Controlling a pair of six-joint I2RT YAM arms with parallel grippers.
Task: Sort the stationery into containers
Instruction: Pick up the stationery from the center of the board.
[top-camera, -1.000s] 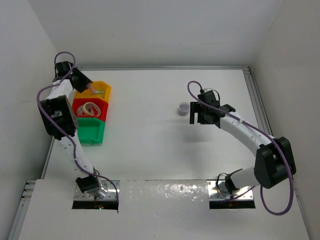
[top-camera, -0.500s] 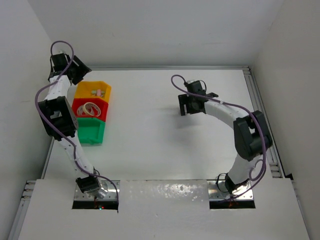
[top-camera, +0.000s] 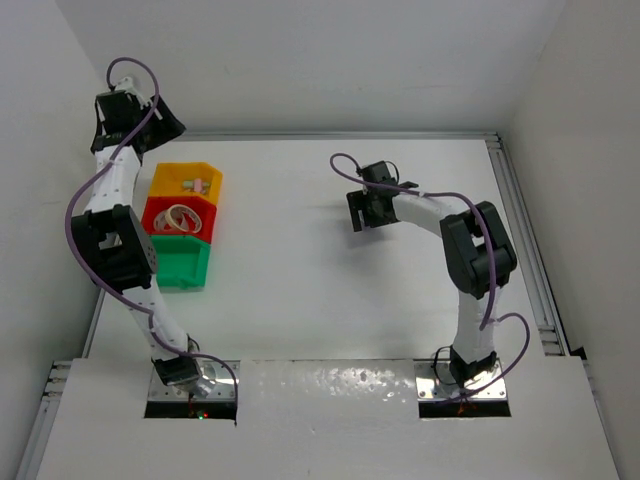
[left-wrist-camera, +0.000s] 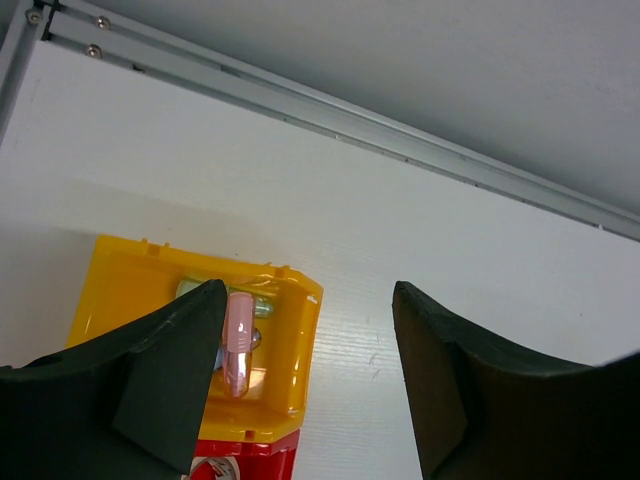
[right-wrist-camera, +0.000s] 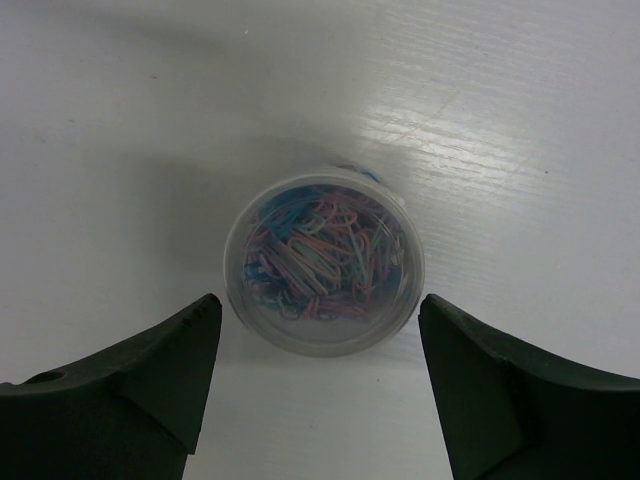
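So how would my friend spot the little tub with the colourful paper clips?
On the white table, look away from the yellow bin, red bin and green bin at the left edge, to the open middle where the right gripper hangs. The tub stands alone right below its open fingers. It's the only round one, packed with pink and blue paper clips.

Upright clear tub of paperclips (right-wrist-camera: 323, 262), pink capsule (left-wrist-camera: 239, 340) in yellow bin (left-wrist-camera: 295, 360)

Bright, even light from overhead; shadows soft.
In the top view the white bench (top-camera: 300, 290) is flatly lit, with a faint shadow beside the right arm (top-camera: 430, 208); the right wrist view is dimmer, with a glare patch at upper right and the right pincer (right-wrist-camera: 316, 305) dark and blurred.
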